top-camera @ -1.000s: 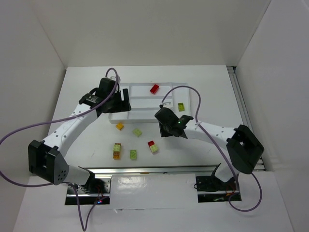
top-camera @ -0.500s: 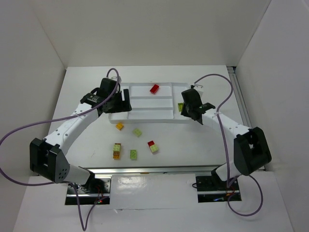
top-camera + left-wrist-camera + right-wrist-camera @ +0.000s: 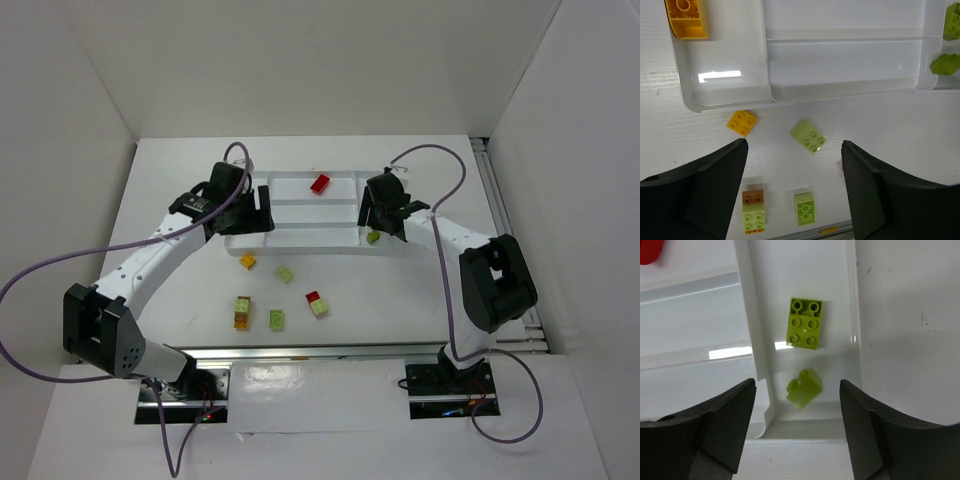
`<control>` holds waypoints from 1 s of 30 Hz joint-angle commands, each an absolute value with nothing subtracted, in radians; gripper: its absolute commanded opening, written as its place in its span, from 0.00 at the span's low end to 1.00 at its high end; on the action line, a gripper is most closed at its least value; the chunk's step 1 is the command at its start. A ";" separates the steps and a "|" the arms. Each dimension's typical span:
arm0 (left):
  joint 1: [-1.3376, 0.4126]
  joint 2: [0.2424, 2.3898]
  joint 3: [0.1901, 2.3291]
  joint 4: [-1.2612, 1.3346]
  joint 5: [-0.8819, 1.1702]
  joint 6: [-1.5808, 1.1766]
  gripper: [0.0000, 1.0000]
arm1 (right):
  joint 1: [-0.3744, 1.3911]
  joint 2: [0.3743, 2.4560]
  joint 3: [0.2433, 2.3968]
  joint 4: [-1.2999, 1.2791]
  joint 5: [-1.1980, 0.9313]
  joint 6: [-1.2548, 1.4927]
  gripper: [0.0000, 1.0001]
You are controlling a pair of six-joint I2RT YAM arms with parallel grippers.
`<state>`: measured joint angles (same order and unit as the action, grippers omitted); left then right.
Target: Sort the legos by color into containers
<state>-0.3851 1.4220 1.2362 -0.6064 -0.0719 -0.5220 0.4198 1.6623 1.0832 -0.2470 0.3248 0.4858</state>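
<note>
Right pincer [image 3: 796, 412] is apart over the tray's [image 3: 852, 300] narrow right section. A small green lego [image 3: 804, 389] lies tipped there, just near of another green brick [image 3: 805, 324]. Left pincer [image 3: 793, 165] is apart too, over the loose ones on the table [image 3: 890, 125]. My worry is the red-green stack [image 3: 317, 304]: drop it in unsplit and the colours get mixed.
</note>
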 commanded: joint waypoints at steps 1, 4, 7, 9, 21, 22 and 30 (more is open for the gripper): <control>-0.390 1.425 1.265 -0.612 -0.078 -0.500 0.86 | 0.426 1.640 1.143 -0.232 0.341 0.463 0.76; -0.390 1.425 1.275 -0.612 -0.103 -0.491 0.86 | 0.449 1.550 1.132 -0.261 0.385 0.463 0.75; -0.390 1.425 1.299 -0.621 -0.141 -0.503 0.86 | 0.482 1.432 1.092 -0.284 0.385 0.427 0.62; -0.390 1.425 1.310 -0.647 -0.210 -0.514 0.86 | 0.523 1.370 1.037 -0.284 0.317 0.405 0.55; -0.357 1.368 1.302 -0.661 -0.270 -0.604 0.89 | 0.994 1.356 0.881 -0.402 0.086 0.448 0.83; -0.357 1.368 1.302 -0.661 -0.259 -0.604 0.89 | 1.015 1.376 0.881 -0.402 0.086 0.448 0.86; -0.357 1.387 1.302 -0.661 -0.218 -0.577 0.89 | 1.081 1.517 0.922 -0.393 0.143 0.428 0.90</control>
<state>-0.3595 1.3968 1.2881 -0.6655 -0.2363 -0.5816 1.0801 1.5093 0.8902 -0.3889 0.1013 0.4366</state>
